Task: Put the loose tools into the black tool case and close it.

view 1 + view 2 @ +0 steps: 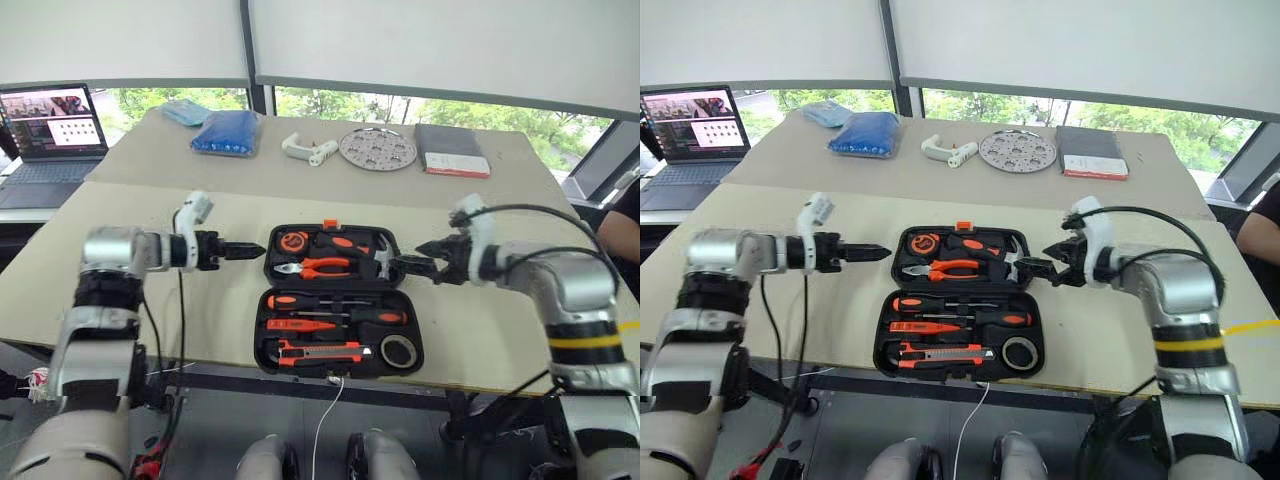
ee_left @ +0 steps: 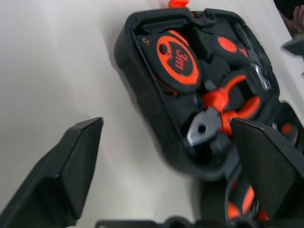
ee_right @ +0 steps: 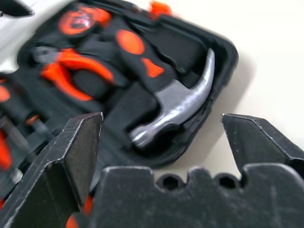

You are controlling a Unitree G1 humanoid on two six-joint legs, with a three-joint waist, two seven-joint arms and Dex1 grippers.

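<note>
I am seeing my left gripper (image 1: 256, 249) standing with its fingers spread wide and nothing between them, hovering just off the left edge of the black tool case (image 1: 339, 300). My right gripper (image 1: 420, 257) is likewise gaping and empty, hanging at the case's right edge beside the hammer (image 3: 180, 102).

The case is lying open flat on the near table (image 1: 150, 300), both halves up. In the far half I am noting a tape measure (image 2: 176, 58), the pliers (image 1: 318, 267) and the hammer. In the near half two screwdrivers (image 1: 335, 308), a tester screwdriver (image 1: 300, 324), a utility knife (image 1: 320, 350) and a black tape roll (image 1: 400, 351) are sitting in their slots.

On the far table a blue bag (image 1: 228, 132), a perforated metal disc (image 1: 377, 148) and a dark book (image 1: 452, 150) are resting; a laptop (image 1: 50, 130) is standing at far left.
</note>
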